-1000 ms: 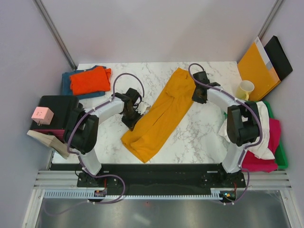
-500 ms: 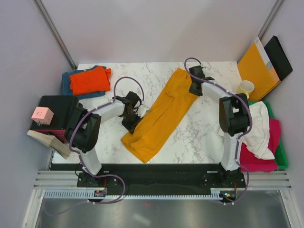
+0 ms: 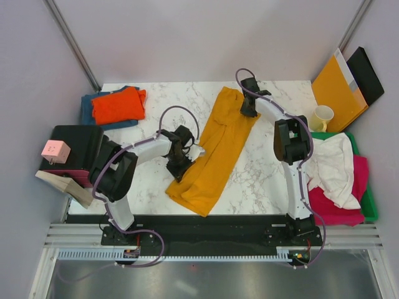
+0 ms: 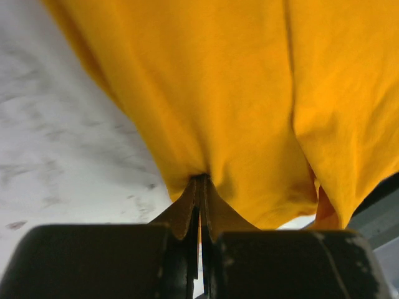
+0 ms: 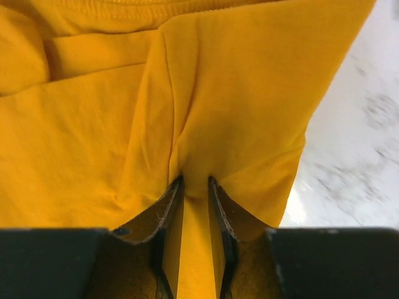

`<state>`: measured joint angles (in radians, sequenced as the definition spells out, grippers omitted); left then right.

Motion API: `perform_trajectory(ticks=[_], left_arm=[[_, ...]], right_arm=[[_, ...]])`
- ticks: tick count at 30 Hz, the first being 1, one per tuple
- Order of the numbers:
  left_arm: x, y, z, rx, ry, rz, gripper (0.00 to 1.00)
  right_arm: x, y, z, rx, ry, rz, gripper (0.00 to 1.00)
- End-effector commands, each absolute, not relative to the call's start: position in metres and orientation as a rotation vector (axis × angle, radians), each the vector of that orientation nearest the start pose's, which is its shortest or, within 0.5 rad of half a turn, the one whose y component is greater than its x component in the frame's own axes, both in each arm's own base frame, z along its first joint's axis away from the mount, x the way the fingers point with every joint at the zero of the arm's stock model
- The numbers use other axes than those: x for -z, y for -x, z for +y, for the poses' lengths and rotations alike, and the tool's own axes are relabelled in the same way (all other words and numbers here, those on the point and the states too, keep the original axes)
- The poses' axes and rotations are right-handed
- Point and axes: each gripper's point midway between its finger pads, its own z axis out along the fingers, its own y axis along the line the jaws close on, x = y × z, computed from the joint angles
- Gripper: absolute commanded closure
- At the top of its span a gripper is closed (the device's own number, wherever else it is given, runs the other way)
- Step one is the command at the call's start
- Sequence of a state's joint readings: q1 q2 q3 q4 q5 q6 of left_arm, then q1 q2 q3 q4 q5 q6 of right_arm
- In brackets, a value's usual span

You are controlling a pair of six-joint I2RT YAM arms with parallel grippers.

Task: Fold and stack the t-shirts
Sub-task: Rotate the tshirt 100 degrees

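The mustard-yellow t-shirt (image 3: 213, 152) lies as a long diagonal band on the marble table (image 3: 268, 168). My left gripper (image 3: 185, 161) is shut on its left edge near the lower end; the left wrist view shows the cloth (image 4: 237, 106) pinched between the shut jaws. My right gripper (image 3: 248, 107) holds the shirt's upper right end; the right wrist view shows a fold of yellow cloth (image 5: 206, 118) clamped between the jaws. An orange tee (image 3: 117, 104) lies folded on a teal-blue tee (image 3: 89, 111) at the back left. White (image 3: 333, 168) and magenta (image 3: 340, 212) tees are piled at the right.
A green bin (image 3: 368, 199) holds the pile at the right edge. A pale cup (image 3: 322, 116), an orange-brown envelope (image 3: 336, 87) and a black folder (image 3: 368, 75) stand at the back right. A black box (image 3: 75, 140) with a pink cube (image 3: 54, 150) sits at the left.
Both grippers have moved with the shirt: the left to the right, the right toward the back left. The shirt's lower end has shifted right and the band stands steeper.
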<state>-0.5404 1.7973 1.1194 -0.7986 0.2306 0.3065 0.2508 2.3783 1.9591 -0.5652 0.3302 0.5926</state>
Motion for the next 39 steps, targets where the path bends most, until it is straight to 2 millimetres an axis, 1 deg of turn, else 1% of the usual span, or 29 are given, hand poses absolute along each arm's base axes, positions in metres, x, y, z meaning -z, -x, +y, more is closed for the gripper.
perform_trajectory(ticks=[1, 2, 5, 7, 8, 13, 14, 16, 18, 20, 21, 22, 23, 24, 25, 26, 27, 28, 29, 30, 31, 32, 33, 34, 35, 36, 37, 38, 39], left_arm=[[0.000, -0.168, -0.198, 0.512, -1.575, 2.829, 0.98], [0.000, -0.157, -0.210, 0.517, -1.647, 2.797, 0.98], [0.000, -0.135, -0.230, 0.531, -1.785, 2.753, 0.98], [0.003, -0.128, -0.236, 0.521, -1.831, 2.747, 0.98], [0.002, -0.127, -0.244, 0.520, -1.859, 2.720, 0.98], [0.007, -0.125, -0.253, 0.506, -1.881, 2.739, 0.98], [0.008, -0.125, -0.254, 0.506, -1.881, 2.741, 0.98], [0.008, -0.126, -0.255, 0.498, -1.881, 2.738, 0.98], [0.003, -0.134, -0.256, 0.463, -1.876, 2.703, 0.98], [-0.008, -0.148, -0.261, 0.438, -1.829, 2.632, 0.97], [-0.027, -0.160, -0.266, 0.441, -1.779, 2.563, 0.94], [-0.038, -0.173, -0.265, 0.448, -1.705, 2.551, 0.91], [-0.060, -0.189, -0.271, 0.457, -1.633, 2.484, 0.84], [-0.071, -0.199, -0.271, 0.461, -1.573, 2.474, 0.82], [-0.085, -0.220, -0.267, 0.468, -1.472, 2.469, 0.79], [-0.096, -0.232, -0.266, 0.493, -1.409, 2.449, 0.72], [-0.109, -0.250, -0.256, 0.496, -1.296, 2.455, 0.70], [-0.119, -0.263, -0.253, 0.494, -1.237, 2.438, 0.66], [-0.126, -0.275, -0.251, 0.497, -1.187, 2.416, 0.63], [-0.134, -0.287, -0.244, 0.497, -1.121, 2.408, 0.63], [-0.142, -0.297, -0.244, 0.488, -1.087, 2.384, 0.63], [-0.148, -0.309, -0.246, 0.477, -1.061, 2.352, 0.63], [-0.150, -0.316, -0.246, 0.467, -1.057, 2.335, 0.64], [-0.150, -0.327, -0.252, 0.459, -1.055, 2.324, 0.66], [-0.147, -0.335, -0.255, 0.443, -1.050, 2.330, 0.68], [-0.158, -0.349, -0.263, 0.441, -1.049, 2.294, 0.69], [-0.138, -0.358, -0.268, 0.432, -1.065, 2.335, 0.73], [-0.135, -0.368, -0.271, 0.417, -1.062, 2.332, 0.74], [-0.146, -0.385, -0.280, 0.418, -1.050, 2.288, 0.75]], right_arm=[[0.009, -0.561, 0.131, -0.045, -0.474, 2.557, 0.69], [0.016, -0.562, 0.133, -0.045, -0.465, 2.573, 0.69], [0.015, -0.569, 0.143, -0.105, -0.434, 2.568, 0.69], [0.014, -0.572, 0.148, -0.142, -0.424, 2.563, 0.68], [0.014, -0.574, 0.152, -0.164, -0.417, 2.560, 0.67], [0.018, -0.577, 0.166, -0.270, -0.382, 2.568, 0.59], [0.017, -0.578, 0.173, -0.323, -0.367, 2.570, 0.58], [0.008, -0.582, 0.178, -0.360, -0.364, 2.553, 0.56], [-0.003, -0.585, 0.176, -0.359, -0.380, 2.529, 0.56], [-0.043, -0.593, 0.174, -0.356, -0.362, 2.448, 0.55], [-0.044, -0.589, 0.164, -0.301, -0.382, 2.430, 0.52], [-0.097, -0.592, 0.161, -0.327, -0.386, 2.321, 0.50], [-0.105, -0.591, 0.157, -0.323, -0.401, 2.267, 0.43], [-0.152, -0.589, 0.155, -0.356, -0.398, 2.180, 0.41], [-0.167, -0.586, 0.154, -0.363, -0.395, 2.157, 0.40], [-0.176, -0.580, 0.153, -0.362, -0.398, 2.151, 0.39], [-0.205, -0.572, 0.148, -0.369, -0.400, 2.106, 0.38], [-0.213, -0.564, 0.146, -0.364, -0.401, 2.097, 0.37], [-0.207, -0.553, 0.142, -0.338, -0.403, 2.117, 0.37], [-0.231, -0.542, 0.135, -0.325, -0.409, 2.075, 0.37], [-0.232, -0.531, 0.132, -0.309, -0.412, 2.085, 0.37], [-0.218, -0.516, 0.127, -0.279, -0.415, 2.124, 0.37], [-0.238, -0.501, 0.119, -0.257, -0.414, 2.084, 0.38], [-0.239, -0.488, 0.120, -0.246, -0.405, 2.086, 0.38], [-0.218, -0.470, 0.117, -0.215, -0.405, 2.131, 0.43], [-0.237, -0.453, 0.115, -0.233, -0.388, 2.092, 0.49], [-0.239, -0.441, 0.119, -0.221, -0.375, 2.083, 0.56], [-0.221, -0.423, 0.117, -0.193, -0.372, 2.114, 0.73], [-0.240, -0.408, 0.116, -0.211, -0.366, 2.065, 0.82]])
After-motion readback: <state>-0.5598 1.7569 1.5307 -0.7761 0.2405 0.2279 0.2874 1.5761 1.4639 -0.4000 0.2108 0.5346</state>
